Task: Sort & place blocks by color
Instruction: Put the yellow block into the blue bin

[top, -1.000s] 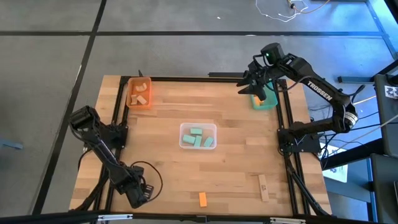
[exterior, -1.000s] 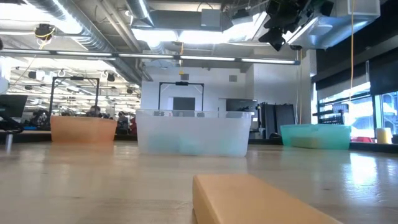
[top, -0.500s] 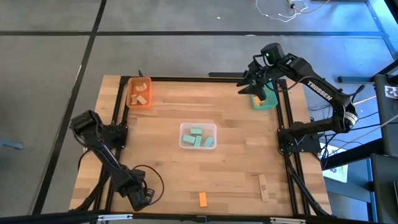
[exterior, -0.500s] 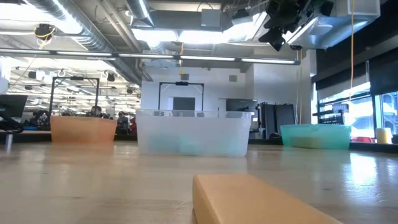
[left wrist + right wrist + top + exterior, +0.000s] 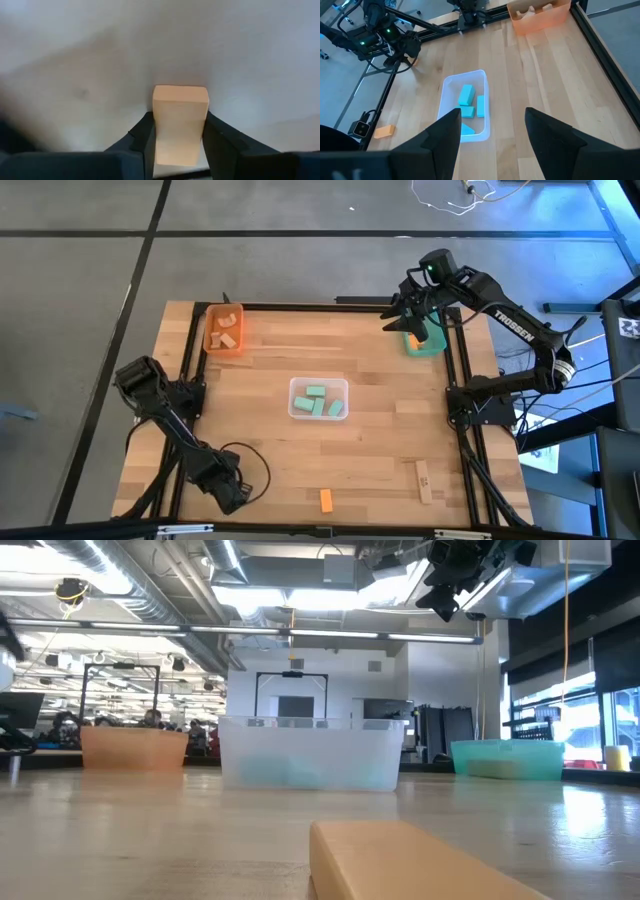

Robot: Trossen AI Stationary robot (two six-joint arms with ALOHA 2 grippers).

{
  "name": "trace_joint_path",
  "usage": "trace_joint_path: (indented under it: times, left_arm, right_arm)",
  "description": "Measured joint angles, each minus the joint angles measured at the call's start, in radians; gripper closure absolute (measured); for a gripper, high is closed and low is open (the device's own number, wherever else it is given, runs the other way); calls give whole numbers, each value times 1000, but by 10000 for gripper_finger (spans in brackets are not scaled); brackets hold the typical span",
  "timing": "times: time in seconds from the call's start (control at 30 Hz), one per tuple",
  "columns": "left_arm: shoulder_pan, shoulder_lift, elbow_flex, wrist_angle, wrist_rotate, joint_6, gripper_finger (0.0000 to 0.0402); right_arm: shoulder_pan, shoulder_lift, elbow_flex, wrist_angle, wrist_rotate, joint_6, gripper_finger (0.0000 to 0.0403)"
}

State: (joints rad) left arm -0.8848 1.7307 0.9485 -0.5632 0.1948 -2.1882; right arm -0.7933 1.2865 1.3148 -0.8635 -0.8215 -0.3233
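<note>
From above, your left gripper (image 5: 232, 492) sits low at the near-left corner of the worktop (image 5: 380, 430), while your right gripper (image 5: 410, 320) hangs over the teal tray (image 5: 432, 346) at the far right. The orange tray (image 5: 224, 329) at the far left holds tan blocks, the clear tray (image 5: 318, 398) in the middle holds mint blocks, and two pieces lie loose near the front edge: an orange block (image 5: 326, 500) and a tan block (image 5: 424, 481) further right. At worktop level you see only the three trays in a row and one pale block lying close to the lens. Your left wrist camera shows an orange block (image 5: 180, 122) standing between the two fingers (image 5: 142, 142), which touch or nearly touch its sides; I cannot tell whether the grip is firm yet. Your right wrist camera shows its fingers (image 5: 440, 135) well apart and empty. You appear to be at the pickup step; next, confirm the squeeze, lift, and carry the piece to its matching tray.
</note>
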Motion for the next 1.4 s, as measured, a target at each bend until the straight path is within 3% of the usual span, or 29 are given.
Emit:
trace_joint_path:
  times: [0.13,0.3,0.4,0.53,0.77,0.93,1.13,1.4]
  left_arm:
    - [42,-51,0,-17,-114,25,283]
    - [129,-176,0,-101,-276,125,283]
    - [209,-266,0,-160,-312,247,283]
    - [346,-387,0,-186,-312,506,283]
    - [645,-483,1,-172,-186,982,283]
    - [834,-489,2,-26,-23,1254,283]
    - [981,-489,2,173,118,1410,283]
    - [1061,-477,3,348,217,1455,283]
  right_arm:
    - [0,0,0,0,16,-3,182]
    - [13,5,0,0,145,-1,182]
    - [22,8,0,1,208,-41,182]
    - [49,10,0,5,202,-212,183]
    - [145,10,0,13,202,-530,183]
    - [227,12,0,79,200,-630,183]
    - [314,37,0,171,200,-629,183]
    - [407,126,0,292,200,-629,183]
